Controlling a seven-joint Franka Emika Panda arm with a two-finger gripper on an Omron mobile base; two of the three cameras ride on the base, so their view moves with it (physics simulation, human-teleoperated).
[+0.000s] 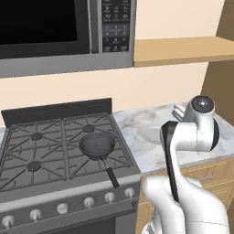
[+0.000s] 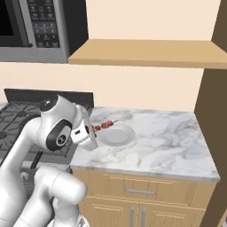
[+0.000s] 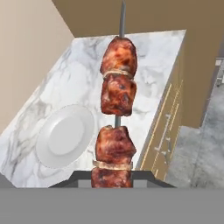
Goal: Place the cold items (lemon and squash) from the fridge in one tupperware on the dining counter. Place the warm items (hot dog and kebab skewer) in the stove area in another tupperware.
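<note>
My gripper (image 3: pixel 113 176) is shut on the lower end of the kebab skewer (image 3: pixel 116 113), which carries several browned meat chunks on a thin metal rod. In the right base view the gripper (image 2: pixel 90 131) holds the kebab skewer (image 2: pixel 105 125) just above the marble counter (image 2: pixel 170 144), its tip over the back rim of a white plate (image 2: pixel 117 135). In the hand view the plate (image 3: pixel 64 135) lies below and to the left of the skewer. The hot dog, lemon, squash and tupperware are out of view.
A gas stove (image 1: pixel 45 153) with a dark pan (image 1: pixel 97 145) stands left of the counter, under a microwave (image 1: pixel 55 27). A wooden shelf (image 2: pixel 146 53) hangs above the counter. A brown cabinet wall (image 2: pixel 215 111) bounds the counter's right end.
</note>
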